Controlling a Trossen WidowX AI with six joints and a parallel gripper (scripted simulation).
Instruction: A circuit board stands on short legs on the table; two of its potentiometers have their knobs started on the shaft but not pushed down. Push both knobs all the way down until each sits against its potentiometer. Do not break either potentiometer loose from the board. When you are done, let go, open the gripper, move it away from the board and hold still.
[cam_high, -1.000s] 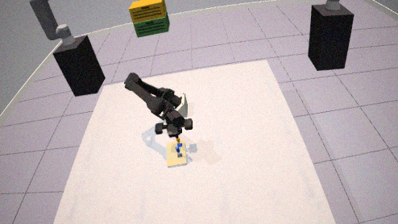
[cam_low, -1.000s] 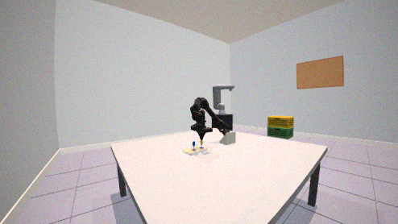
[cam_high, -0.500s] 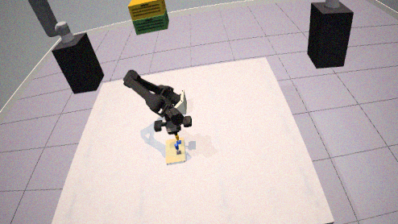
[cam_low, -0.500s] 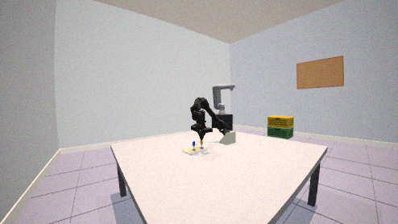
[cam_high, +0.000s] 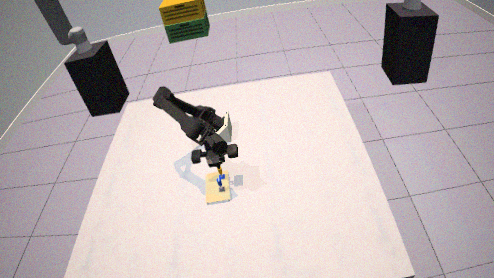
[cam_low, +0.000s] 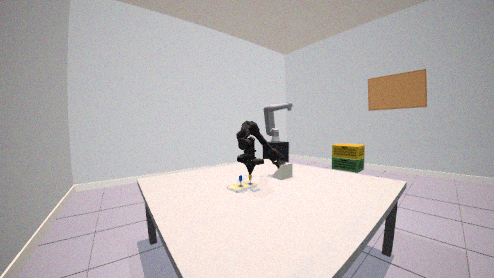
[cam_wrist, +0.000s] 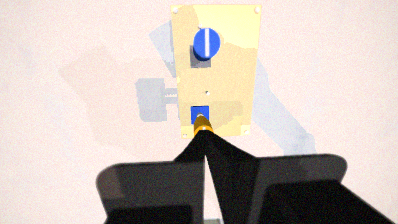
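The yellow circuit board (cam_high: 212, 197) (cam_wrist: 235, 65) lies level on the table. A blue knob with a white line (cam_low: 240, 178) (cam_wrist: 206, 41) stands upright, raised over the grey potentiometer (cam_high: 221, 189) (cam_wrist: 200, 64), with a gap below it in the exterior view. An orange knob (cam_low: 250, 177) (cam_wrist: 202, 123) stands over the blue potentiometer (cam_wrist: 194, 113). My gripper (cam_high: 219, 167) (cam_low: 250, 173) (cam_wrist: 203, 134) is shut with nothing between its fingers. It points down, its tips at the top of the orange knob. Whether they touch, and any gap under that knob, I cannot tell.
The arm's pale base block (cam_high: 226, 127) (cam_low: 283, 172) is on the table behind the board. Shadows of the arm fall across the board and the table. Black pedestals (cam_high: 97, 80) (cam_high: 410, 45) and stacked crates (cam_high: 185, 20) (cam_low: 348, 157) stand beyond the table.
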